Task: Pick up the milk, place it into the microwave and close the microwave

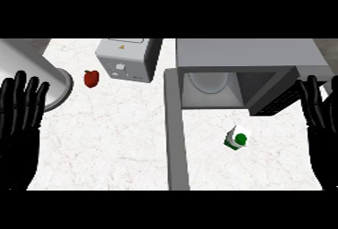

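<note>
A white marble counter top with faint reddish veins (112, 143) fills the view, seen steeply from above. At the far left edge a large grey rounded form (58, 89) cuts in; what it is cannot be told.

A grey box-shaped microwave (244, 51) stands at the upper right with its cavity open. A pale round plate (210, 82) lies inside, and a dark gridded panel (280, 96) sits at the right of the opening. Its long grey door (177, 143) hangs open from the left side and runs down across the counter, a wall between the left part of the surface and the right.

The white milk carton with a green round cap (236, 138) lies on the counter just outside the cavity. It is right of the door and apart from both hands.

Left of the microwave stands a light grey boxy appliance with a small yellow label (125, 58). Near it lies a red bell pepper (91, 78).

There is one carton, one pepper, one grey appliance and one microwave.

The black left hand (19, 129) rests at the left edge and the black right hand (323, 129) at the right edge. Both have straight fingers pointing up and hold nothing.
</note>
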`<state>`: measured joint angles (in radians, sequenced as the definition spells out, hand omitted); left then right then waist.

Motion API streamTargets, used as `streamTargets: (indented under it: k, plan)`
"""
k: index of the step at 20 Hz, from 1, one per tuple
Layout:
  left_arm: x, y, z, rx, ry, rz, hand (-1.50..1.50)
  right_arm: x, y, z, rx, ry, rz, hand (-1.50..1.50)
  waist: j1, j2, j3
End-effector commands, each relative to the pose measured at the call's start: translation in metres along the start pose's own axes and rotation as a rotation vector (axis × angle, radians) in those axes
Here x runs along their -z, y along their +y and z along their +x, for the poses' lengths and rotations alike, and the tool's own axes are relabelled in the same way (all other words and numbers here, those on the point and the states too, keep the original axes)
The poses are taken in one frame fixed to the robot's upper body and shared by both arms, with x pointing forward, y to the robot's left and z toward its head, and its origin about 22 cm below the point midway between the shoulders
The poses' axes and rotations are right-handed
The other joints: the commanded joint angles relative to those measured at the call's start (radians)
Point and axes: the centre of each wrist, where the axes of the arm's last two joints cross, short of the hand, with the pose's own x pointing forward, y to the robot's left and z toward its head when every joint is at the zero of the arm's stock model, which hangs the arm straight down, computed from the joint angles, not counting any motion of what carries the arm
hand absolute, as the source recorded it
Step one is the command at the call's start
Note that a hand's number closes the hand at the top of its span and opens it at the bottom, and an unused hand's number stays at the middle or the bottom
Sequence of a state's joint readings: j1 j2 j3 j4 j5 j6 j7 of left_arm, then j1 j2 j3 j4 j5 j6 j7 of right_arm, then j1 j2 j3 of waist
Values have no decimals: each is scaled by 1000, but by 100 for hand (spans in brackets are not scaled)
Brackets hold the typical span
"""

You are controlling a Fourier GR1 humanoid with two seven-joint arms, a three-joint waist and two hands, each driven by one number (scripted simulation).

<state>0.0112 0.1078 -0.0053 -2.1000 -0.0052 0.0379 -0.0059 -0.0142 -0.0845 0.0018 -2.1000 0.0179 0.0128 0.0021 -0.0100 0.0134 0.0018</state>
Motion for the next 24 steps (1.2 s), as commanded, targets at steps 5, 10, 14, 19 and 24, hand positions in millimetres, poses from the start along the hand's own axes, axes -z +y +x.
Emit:
streamTargets:
  k: [5,10,14,19,24]
  plan:
    - [22,20,-11,-7,-4,-85,-150,23,22,-20,-34,27,4,-150,11,-13,-2]
    - [-7,21,-10,-108,137,4,-150,16,34,-30,137,120,-90,-150,16,-15,-2]
    - [-24,20,-4,-85,117,-7,-150,14,52,-27,105,119,-71,-150,15,-15,-2]
    - [-24,33,15,-86,111,-9,-150,22,29,-43,80,168,-101,-150,14,-14,-2]
    - [-33,26,17,-90,129,-9,-150,3,29,-77,56,217,-89,-150,13,-14,-2]
